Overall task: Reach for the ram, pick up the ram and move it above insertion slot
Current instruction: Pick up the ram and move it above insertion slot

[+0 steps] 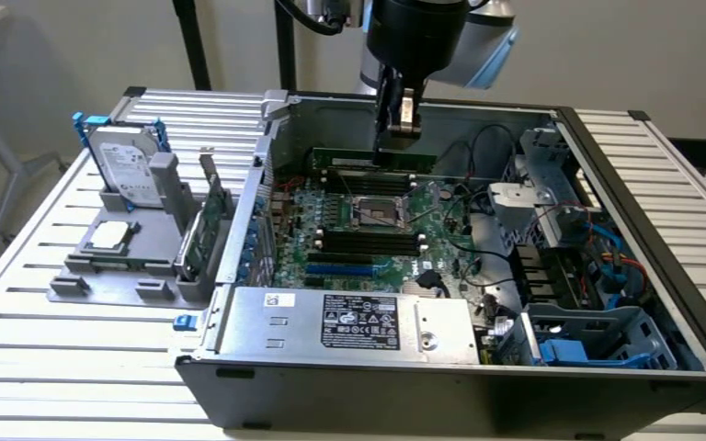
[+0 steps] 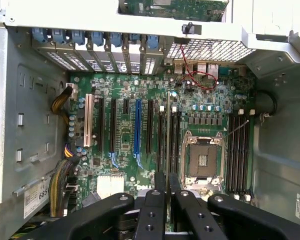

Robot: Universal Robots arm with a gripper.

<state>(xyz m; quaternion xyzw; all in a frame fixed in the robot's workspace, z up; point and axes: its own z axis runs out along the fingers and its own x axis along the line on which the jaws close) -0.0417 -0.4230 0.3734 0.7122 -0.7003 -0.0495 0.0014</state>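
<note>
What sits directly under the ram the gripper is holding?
Under the ram, held edge-on in the gripper, lie the motherboard's memory slots beside the CPU socket. The fingers cover the slots' near ends.

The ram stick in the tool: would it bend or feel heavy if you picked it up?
Probably stiff: the ram juts out straight on both sides of the tool, which grips only its middle. Likely light: edge-on in the wrist view it looks very thin. That thinness suggests it could snap if twisted.
</note>
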